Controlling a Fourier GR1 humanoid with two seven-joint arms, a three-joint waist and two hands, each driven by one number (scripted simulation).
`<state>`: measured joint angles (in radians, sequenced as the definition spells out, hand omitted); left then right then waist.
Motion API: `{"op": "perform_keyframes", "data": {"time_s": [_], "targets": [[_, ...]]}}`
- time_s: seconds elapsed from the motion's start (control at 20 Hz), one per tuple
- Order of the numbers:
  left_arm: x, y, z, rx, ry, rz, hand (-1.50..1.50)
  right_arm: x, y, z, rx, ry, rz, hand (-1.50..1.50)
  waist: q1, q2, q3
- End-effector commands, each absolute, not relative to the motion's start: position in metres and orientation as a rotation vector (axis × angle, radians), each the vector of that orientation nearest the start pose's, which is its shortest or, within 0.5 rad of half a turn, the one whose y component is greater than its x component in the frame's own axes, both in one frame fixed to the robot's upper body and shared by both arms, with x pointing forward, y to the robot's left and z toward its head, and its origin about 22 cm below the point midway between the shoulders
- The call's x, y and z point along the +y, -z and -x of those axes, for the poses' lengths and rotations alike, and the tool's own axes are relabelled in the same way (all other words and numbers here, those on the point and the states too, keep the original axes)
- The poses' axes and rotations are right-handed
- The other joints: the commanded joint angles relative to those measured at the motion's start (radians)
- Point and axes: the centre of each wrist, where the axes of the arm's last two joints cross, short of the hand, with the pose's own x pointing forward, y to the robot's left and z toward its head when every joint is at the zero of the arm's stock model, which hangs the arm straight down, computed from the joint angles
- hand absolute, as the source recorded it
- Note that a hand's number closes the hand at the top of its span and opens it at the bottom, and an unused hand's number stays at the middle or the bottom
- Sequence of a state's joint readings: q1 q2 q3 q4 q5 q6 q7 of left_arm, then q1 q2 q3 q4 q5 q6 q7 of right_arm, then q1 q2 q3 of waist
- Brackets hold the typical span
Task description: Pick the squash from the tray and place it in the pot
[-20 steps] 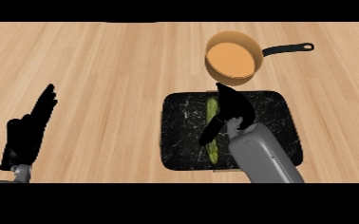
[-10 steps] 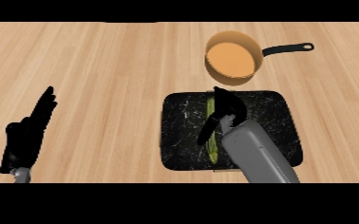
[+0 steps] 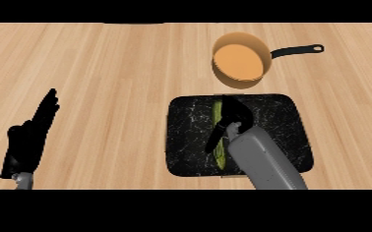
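Head view, right hand [image 3: 234, 115] fingers [image 3: 231, 104]: curled down round the squash [image 3: 218, 112].
Squash: lengthwise on black tray [image 3: 189, 128], mid-worktop [image 3: 109, 69].
Pot [image 3: 238, 61]: orange, just beyond the tray, handle pointing right.
Left hand [image 3: 25, 140]: open, fingers straight, lower-left edge.

The light wooden plank counter [image 3: 109, 69] carries a black, white-veined square tray [image 3: 190, 128] on the robot's right side and, just beyond its far edge, an orange round pot [image 3: 238, 63] with a black handle pointing right
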<state>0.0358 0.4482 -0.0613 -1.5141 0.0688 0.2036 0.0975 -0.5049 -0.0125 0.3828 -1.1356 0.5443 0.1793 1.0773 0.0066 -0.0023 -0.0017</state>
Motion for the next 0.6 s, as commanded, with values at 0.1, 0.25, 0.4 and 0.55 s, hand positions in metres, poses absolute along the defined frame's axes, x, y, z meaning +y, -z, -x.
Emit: {"op": "perform_keyframes", "data": {"time_s": [0.1, 0.25, 0.4, 0.55], "targets": [[0.343, -0.024, -0.233, -1.403, 0.150, -0.441, 0.00, -0.088, -0.021, -0.334, -0.494, -0.949, 0.600, 1.50, 0.001, 0.003, 0.002], [0.318, -0.005, -0.232, -1.400, 0.141, -0.413, 0.00, -0.087, -0.014, -0.334, -0.543, -0.961, 0.616, 1.50, 0.002, 0.003, 0.002], [0.310, -0.003, -0.245, -1.381, 0.133, -0.448, 0.00, -0.090, -0.007, -0.322, -0.543, -0.975, 0.600, 1.50, -0.005, 0.003, 0.002], [0.334, -0.029, -0.234, -1.383, 0.141, -0.442, 0.00, -0.088, -0.009, -0.320, -0.532, -0.948, 0.612, 1.50, 0.000, 0.002, 0.002]]}}
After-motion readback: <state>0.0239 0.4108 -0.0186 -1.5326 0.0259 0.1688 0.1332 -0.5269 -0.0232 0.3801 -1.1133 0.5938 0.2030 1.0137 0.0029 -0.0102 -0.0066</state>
